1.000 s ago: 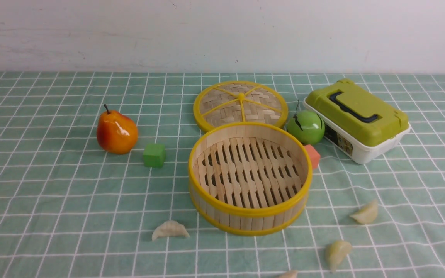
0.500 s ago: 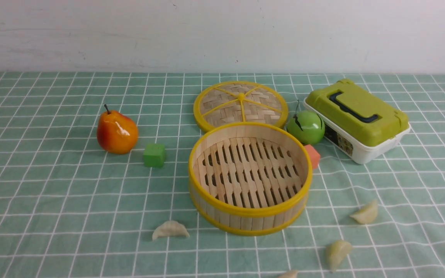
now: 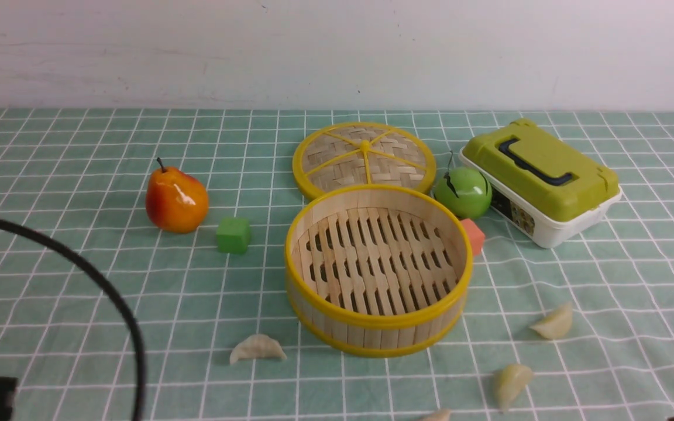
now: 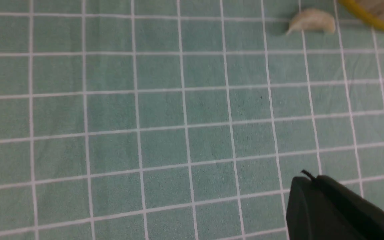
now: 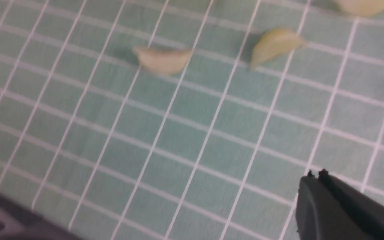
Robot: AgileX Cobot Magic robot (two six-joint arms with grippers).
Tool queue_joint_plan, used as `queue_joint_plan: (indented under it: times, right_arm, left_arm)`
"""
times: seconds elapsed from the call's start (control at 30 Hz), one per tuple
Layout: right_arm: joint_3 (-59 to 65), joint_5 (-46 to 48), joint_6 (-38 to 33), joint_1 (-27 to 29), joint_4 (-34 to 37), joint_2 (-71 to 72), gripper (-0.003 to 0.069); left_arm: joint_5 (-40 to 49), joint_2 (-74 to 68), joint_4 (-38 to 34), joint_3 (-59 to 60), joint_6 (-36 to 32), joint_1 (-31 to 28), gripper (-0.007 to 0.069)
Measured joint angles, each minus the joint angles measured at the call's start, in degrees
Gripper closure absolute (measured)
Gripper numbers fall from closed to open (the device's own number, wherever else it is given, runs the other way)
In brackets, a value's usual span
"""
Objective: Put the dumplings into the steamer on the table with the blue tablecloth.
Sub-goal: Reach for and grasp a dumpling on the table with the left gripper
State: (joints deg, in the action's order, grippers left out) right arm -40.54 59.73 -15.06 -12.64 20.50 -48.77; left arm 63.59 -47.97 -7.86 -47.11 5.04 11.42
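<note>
The steamer (image 3: pixel 372 320) stands empty in the middle of the blue tablecloth (image 3: pixel 79 292) covering the table. A whitish dumpling (image 3: pixel 258 348) lies in front of it to the left. Two pale yellow-green dumplings (image 3: pixel 554 323) (image 3: pixel 511 381) lie to its right, and a whitish one (image 3: pixel 437 416) is cut by the bottom edge. My left gripper (image 4: pixel 307 178) hovers shut and empty over bare cloth, well short of the left dumpling (image 4: pixel 312 21). My right gripper (image 5: pixel 315 175) is also shut and empty, apart from the dumplings (image 5: pixel 163 60) (image 5: pixel 273 45).
A pear (image 3: pixel 176 200) and green cube (image 3: pixel 234 235) sit left of the steamer. Behind it lies the woven lid (image 3: pixel 364 156). A green apple (image 3: pixel 463 192), orange cube (image 3: pixel 474 235) and green-lidded box (image 3: pixel 542 178) stand at the right. The left arm's black cable (image 3: pixel 109 298) arcs at the near left.
The left arm's cable and a black part have come into the front view at the lower left, and a sliver of the right arm shows at the lower right. No object has moved.
</note>
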Motion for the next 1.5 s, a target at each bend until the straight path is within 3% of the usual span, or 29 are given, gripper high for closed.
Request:
queue_joint_plan:
  times: [0.1, 0.2, 0.37, 0.5, 0.63, 0.8, 0.97, 1.07, 1.23, 1.5]
  right_arm:
    - [-0.39, 1.56, -0.26, -3.36, 0.00, -1.94, 0.0678]
    - [-0.55, 1.81, -0.40, -4.74, 0.11, -2.11, 0.0678]
    - [-0.60, 1.71, -0.49, -5.12, 0.17, -1.64, 0.0674]
    - [-0.66, 1.53, -0.49, -5.12, 0.17, -1.59, 0.0673]
    - [-0.66, 1.42, -0.49, -5.12, 0.17, -1.59, 0.0670]
    - [-0.66, 1.42, -0.49, -5.12, 0.17, -1.59, 0.0666]
    - [-0.66, 1.17, -0.49, -5.12, 0.03, -1.59, 0.0664]
    - [-0.66, 0.51, -0.49, -5.12, -0.02, -1.59, 0.0662]
    - [-0.66, -0.82, -0.49, -5.12, -0.02, -1.59, 0.0661]
    - [-0.66, -1.12, -0.49, -5.12, -0.03, -1.59, 0.0656]
  left_arm:
    - [-0.07, -7.25, 0.37, -2.19, -2.94, 4.73, 0.0629]
    - [-0.64, -13.72, 1.18, -4.30, -4.34, 8.13, 0.0569]
    - [-5.17, -27.28, 2.21, -10.36, -9.03, 12.69, 0.0297]
    - [-12.02, -36.57, 2.43, -13.99, -18.50, 14.38, 0.0109]
    - [-19.05, -43.50, 2.49, -14.78, -29.60, 14.63, 0.0055]
    - [-25.64, -50.84, 2.56, -14.78, -38.63, 14.63, 0.0062]
    - [-31.58, -56.36, 1.03, -14.97, -40.53, 14.63, 0.0128]
    - [-32.85, -57.57, 0.13, -15.06, -40.53, 14.63, 0.0195]
    - [-33.60, -57.66, -1.68, -15.06, -40.52, 14.63, 0.0435]
    - [-23.60, -53.59, -2.35, -21.62, -32.82, 14.63, 0.0453]
